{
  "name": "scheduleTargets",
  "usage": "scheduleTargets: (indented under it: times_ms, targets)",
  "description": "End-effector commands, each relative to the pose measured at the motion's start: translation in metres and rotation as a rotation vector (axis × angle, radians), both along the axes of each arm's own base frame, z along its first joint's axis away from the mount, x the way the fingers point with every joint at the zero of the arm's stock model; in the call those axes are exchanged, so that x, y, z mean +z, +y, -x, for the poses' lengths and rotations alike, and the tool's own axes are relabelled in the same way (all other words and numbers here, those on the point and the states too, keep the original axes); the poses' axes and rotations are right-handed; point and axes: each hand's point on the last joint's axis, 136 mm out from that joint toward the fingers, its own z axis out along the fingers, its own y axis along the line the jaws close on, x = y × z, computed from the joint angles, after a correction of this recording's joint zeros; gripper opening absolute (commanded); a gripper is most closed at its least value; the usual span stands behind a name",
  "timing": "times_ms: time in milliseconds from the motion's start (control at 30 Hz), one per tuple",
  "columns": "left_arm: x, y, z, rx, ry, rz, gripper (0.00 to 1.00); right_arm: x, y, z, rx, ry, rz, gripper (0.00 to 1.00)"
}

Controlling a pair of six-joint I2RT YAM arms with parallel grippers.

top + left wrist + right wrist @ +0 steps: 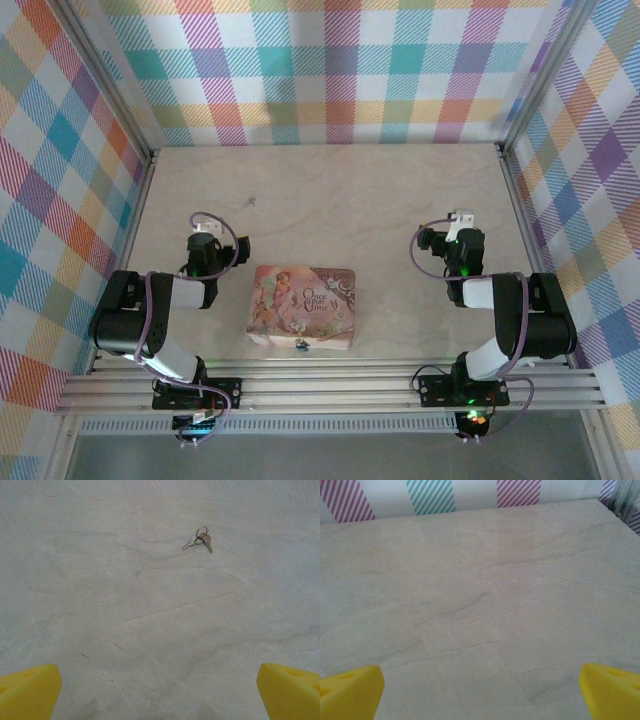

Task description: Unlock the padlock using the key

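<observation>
Keys lie toward the far edge of the counter (pixel 350 190); my left end effector (pixel 160 692), released like my right end effector (pixel 481 692), should centre over them

— How many of each on the tabletop (pixel 330 190)?
— One pink box (pixel 303 307), one padlock (pixel 300 347), two keys on a ring, as far as I can make out.
— And claws?
— Two: the left claw (pixel 160 692) and the right claw (pixel 480 692).
</observation>
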Motion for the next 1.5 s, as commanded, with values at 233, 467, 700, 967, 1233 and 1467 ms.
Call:
scheduleTargets:
  times_ms: [233,467,700,967,1233,1467]
  targets:
    - [0.013,0.004,-0.008,0.002,-0.044,-0.005,1.00,-0.003,-0.002,0.000,-0.009,0.006,-0.003,1.00]
    - [0.013,0.004,-0.008,0.002,-0.045,-0.005,1.00,-0.003,-0.003,0.000,-0.010,0.005,-0.003,1.00]
    - [0.013,0.003,-0.008,0.000,-0.044,-0.005,1.00,-0.003,-0.002,0.000,-0.007,0.006,-0.003,1.00]
    - [0.013,0.004,-0.008,0.002,-0.046,-0.005,1.00,-0.003,-0.002,0.000,-0.008,0.008,-0.004,1.00]
    - [0.028,0.018,-0.011,0.092,0.016,-0.014,1.00,-0.001,-0.004,0.000,-0.021,0.013,-0.007,1.00]
    - [0.043,0.026,0.006,0.149,0.108,-0.003,1.00,0.009,-0.001,0.000,0.000,0.036,-0.005,1.00]
